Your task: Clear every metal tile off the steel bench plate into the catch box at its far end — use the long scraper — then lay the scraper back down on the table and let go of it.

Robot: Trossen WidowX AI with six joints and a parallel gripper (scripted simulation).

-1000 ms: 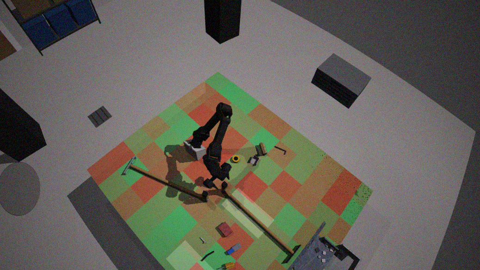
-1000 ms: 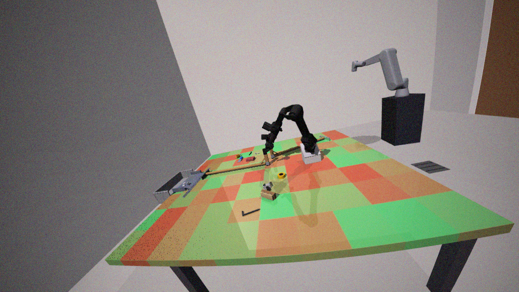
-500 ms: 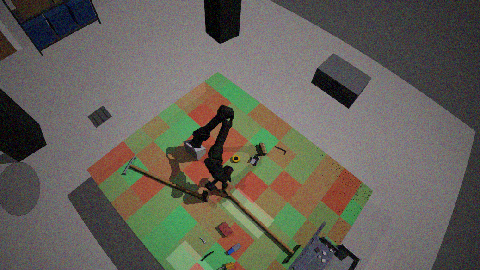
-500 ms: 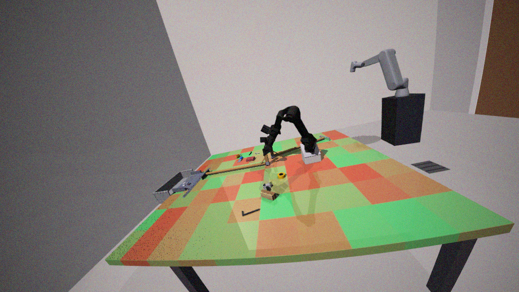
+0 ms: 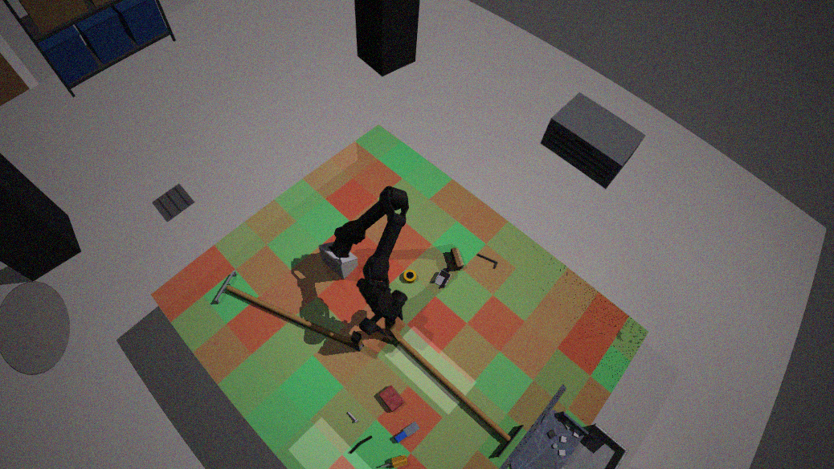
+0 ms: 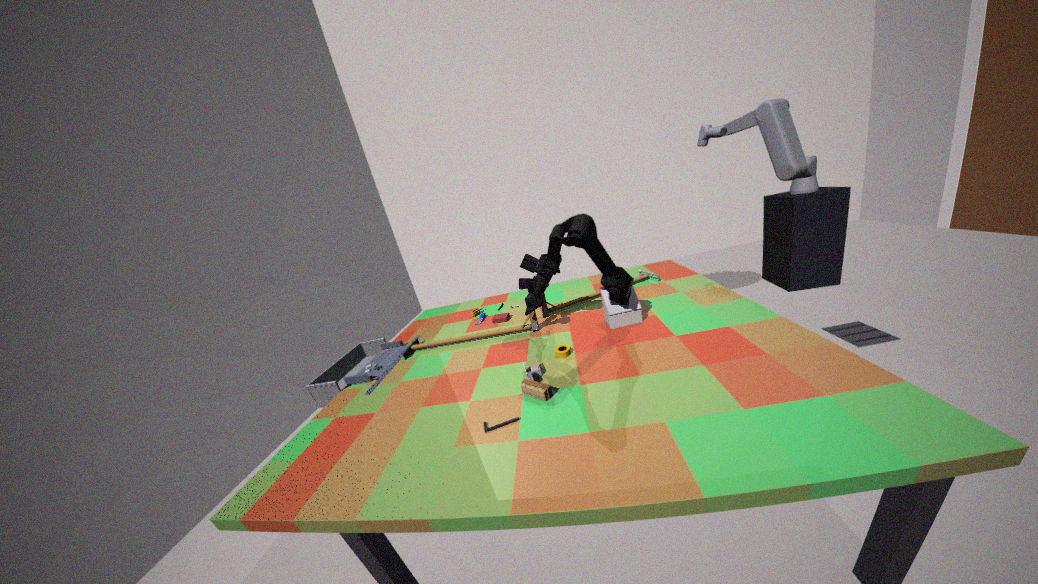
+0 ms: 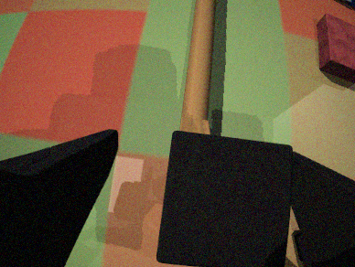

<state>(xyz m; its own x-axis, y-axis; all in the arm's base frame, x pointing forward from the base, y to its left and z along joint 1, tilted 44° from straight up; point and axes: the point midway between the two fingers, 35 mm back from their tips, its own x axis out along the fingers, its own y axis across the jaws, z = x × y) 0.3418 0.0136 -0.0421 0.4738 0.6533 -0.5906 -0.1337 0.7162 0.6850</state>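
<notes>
You had a yellow tape roll [image 5: 410, 275], a maroon block [image 5: 390, 398] and a black hex key [image 6: 501, 423] lying well apart on the checkered table [image 6: 762, 435].

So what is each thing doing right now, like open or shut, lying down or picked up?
Tool: open, fingers either side of the scraper's dark grip block, nothing pinched.
Long scraper: lying flat on the table, blade end by the plate.
Metal tiles: lying near the catch box.
Catch box: open-topped, at the table edge.
</notes>
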